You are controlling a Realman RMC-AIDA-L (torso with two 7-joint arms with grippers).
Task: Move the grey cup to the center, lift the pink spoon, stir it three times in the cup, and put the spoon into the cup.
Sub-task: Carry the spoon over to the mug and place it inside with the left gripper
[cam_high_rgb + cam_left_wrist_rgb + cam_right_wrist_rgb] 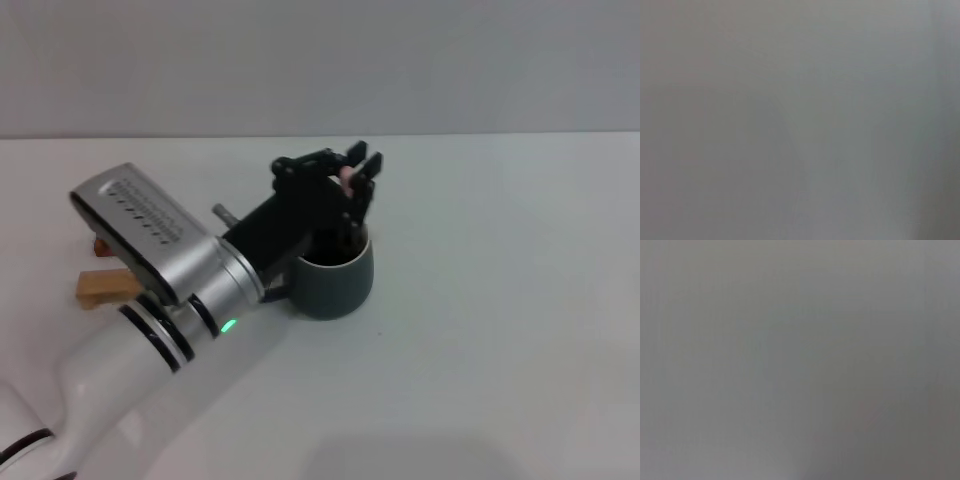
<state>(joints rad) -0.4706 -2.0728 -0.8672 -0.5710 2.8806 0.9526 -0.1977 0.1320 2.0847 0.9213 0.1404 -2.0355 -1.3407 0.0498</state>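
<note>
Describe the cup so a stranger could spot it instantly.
On the white table, follow the left arm to its black tool. Directly under it stands the grey cup, squat and dark blue-grey, unlike the wooden blocks at the left edge.

Grey cup (334, 283) upright; pink spoon (345, 177) seemingly above.

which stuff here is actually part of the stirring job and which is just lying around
Part of the job:
grey cup
pink spoon, pinched in the left gripper above the cup

Just lying about:
light wooden block
reddish-brown block, mostly hidden behind the left arm
</note>
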